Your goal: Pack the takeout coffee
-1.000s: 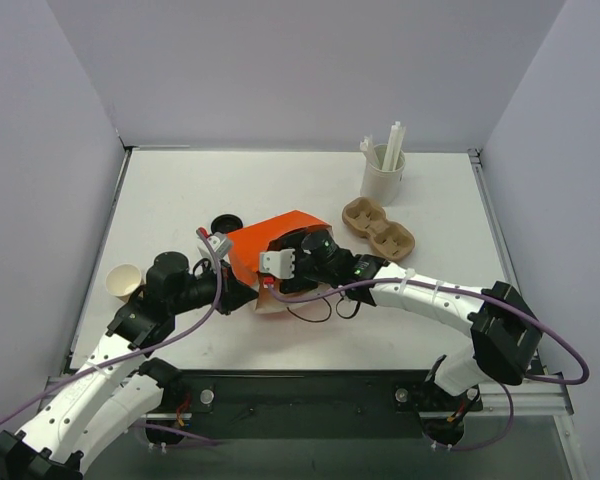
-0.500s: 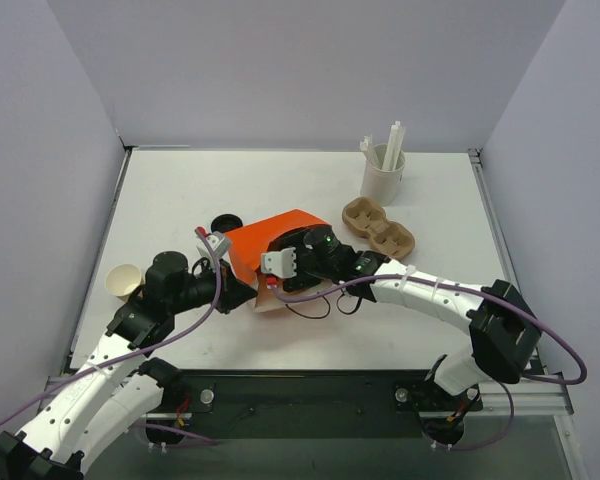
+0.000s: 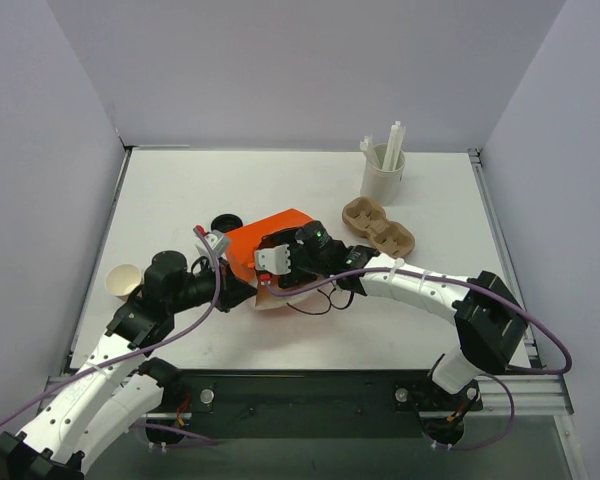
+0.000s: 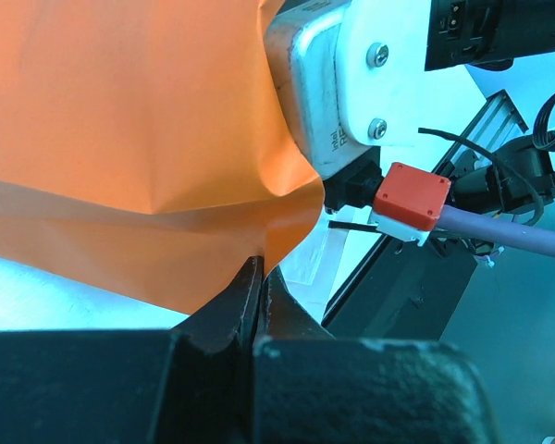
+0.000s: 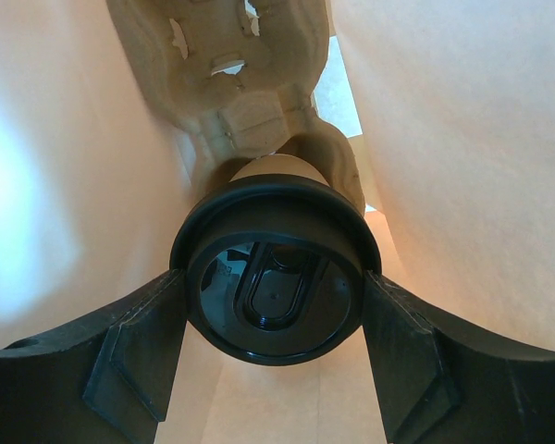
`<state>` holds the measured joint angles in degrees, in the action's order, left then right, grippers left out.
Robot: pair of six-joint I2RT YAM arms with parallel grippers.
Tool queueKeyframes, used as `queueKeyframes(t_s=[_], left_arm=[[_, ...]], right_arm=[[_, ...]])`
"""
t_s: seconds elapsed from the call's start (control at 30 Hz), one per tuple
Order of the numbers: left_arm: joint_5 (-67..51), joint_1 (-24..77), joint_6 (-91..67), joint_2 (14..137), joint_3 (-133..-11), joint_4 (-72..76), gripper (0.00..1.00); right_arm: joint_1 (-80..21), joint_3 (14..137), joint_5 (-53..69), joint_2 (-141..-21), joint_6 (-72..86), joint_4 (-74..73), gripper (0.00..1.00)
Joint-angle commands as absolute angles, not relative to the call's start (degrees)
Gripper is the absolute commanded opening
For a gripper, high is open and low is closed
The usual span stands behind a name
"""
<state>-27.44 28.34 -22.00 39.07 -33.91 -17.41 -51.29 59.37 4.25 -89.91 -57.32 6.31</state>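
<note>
The takeout coffee (image 5: 273,231), a tan cup under a black lid, is inside the orange bag (image 3: 263,236), which stands upright. My right gripper (image 5: 274,289) is shut on it, one finger on each side of the lid's rim. From above, the right gripper (image 3: 280,266) reaches into the bag's mouth and the coffee is hidden. My left gripper (image 4: 259,270) is shut on the orange bag's (image 4: 120,139) upper edge. In the top view the left gripper (image 3: 244,292) is at the bag's near left corner.
A pulp carrier (image 5: 224,74) lies deeper in the bag, just beyond the cup. On the table are another pulp carrier (image 3: 379,229), a white cup of stirrers (image 3: 383,172), a loose black lid (image 3: 225,223) and a lidless tan cup (image 3: 125,281).
My right arm has moved a little left, pushing its gripper further into the bag's mouth. The left arm and the bag have stayed where they were.
</note>
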Motion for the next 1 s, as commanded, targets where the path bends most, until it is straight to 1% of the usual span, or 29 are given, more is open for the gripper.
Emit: queueKeyframes(t_s=[0.0,0.2,0.77,0.97], left_arm=[[-29.53,28.30,-22.85,38.67,-34.89,-15.03,0.00],[-29.53,28.30,-23.55,38.50,-34.45,-14.77,0.00],[-29.53,28.39,-24.43,37.88,-33.66,-14.33,0.00],[-29.44,28.30,-24.35,38.32,-33.84,-14.24,0.00]], right_arm=[[-50.89,61.61,4.13,-91.23,-57.39,4.48,0.34],[-51.24,62.84,2.55,-92.63,-57.74,4.66,0.38],[-51.94,64.69,2.46,-95.27,-55.55,6.06,0.38],[-51.86,64.42,2.46,-96.24,-55.02,6.85,0.45]])
